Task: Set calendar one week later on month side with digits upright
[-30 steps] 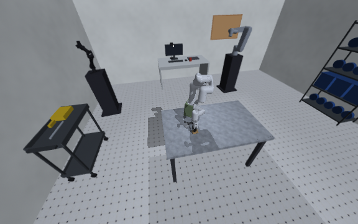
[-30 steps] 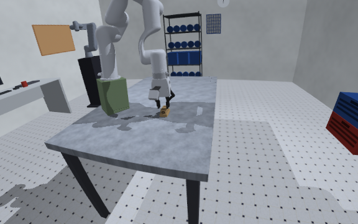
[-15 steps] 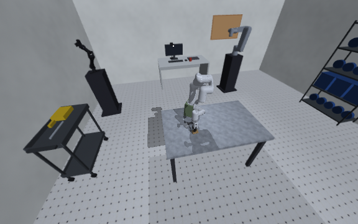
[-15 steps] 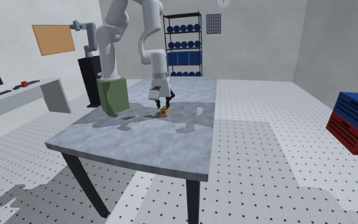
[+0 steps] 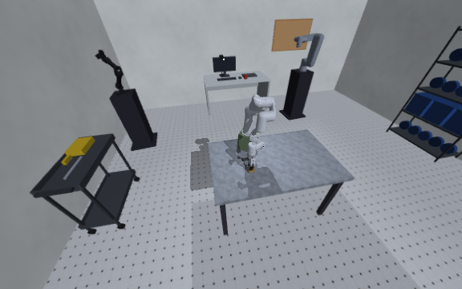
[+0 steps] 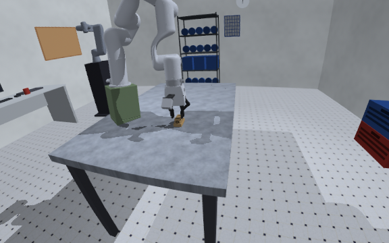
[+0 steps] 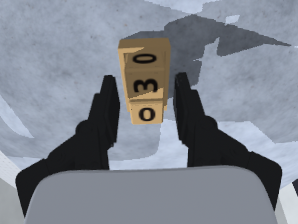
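Note:
A small wooden calendar (image 7: 143, 63) (image 6: 179, 122) (image 5: 251, 170) stands on the grey table (image 6: 154, 152) (image 5: 303, 160), near its middle. In the wrist view its cubes sit in line in the tray, and I read the digits 3 and 0 on the upward faces and another 0 on the near end. The month side is too small to read. My gripper (image 7: 145, 88) (image 6: 177, 115) (image 5: 250, 164) points straight down over the calendar. Its two black fingers stand half open on either side of the block, with a gap on each side, and hold nothing.
The arm's green base box (image 6: 123, 102) (image 5: 243, 141) stands on the table just behind and left of the calendar. Off the table are a desk with a monitor (image 5: 224, 64), a cart (image 5: 83, 177), shelves (image 6: 199, 50) and a blue and red crate (image 6: 385, 131).

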You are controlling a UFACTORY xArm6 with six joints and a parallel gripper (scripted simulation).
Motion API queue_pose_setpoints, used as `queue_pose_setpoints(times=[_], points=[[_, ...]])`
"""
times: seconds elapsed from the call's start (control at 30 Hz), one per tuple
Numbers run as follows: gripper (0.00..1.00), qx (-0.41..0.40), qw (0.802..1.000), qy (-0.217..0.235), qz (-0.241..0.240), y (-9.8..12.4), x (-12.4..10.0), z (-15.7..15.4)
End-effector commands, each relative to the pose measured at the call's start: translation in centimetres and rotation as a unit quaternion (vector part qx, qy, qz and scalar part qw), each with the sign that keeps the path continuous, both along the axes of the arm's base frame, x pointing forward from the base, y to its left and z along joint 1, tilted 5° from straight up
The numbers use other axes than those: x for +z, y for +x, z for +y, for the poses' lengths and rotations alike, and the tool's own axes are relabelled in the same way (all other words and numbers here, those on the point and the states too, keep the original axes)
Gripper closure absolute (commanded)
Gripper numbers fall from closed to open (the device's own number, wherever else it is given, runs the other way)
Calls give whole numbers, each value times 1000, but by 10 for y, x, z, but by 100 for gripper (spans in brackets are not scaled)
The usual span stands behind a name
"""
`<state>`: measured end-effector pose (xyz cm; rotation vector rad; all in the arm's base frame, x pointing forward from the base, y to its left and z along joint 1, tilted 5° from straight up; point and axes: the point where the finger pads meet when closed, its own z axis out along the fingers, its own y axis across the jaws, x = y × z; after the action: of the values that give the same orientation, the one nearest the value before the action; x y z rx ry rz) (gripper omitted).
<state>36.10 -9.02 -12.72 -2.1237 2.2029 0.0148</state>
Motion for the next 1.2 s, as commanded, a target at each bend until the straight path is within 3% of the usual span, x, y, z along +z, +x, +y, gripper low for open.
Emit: queue_pose_setpoints(times=[0.0,0.4,1.17], points=[[53,0,1000,0,-2,2,-4,0],[53,0,1000,0,-2,2,-21,1],[53,0,1000,0,-2,3,-22,1]])
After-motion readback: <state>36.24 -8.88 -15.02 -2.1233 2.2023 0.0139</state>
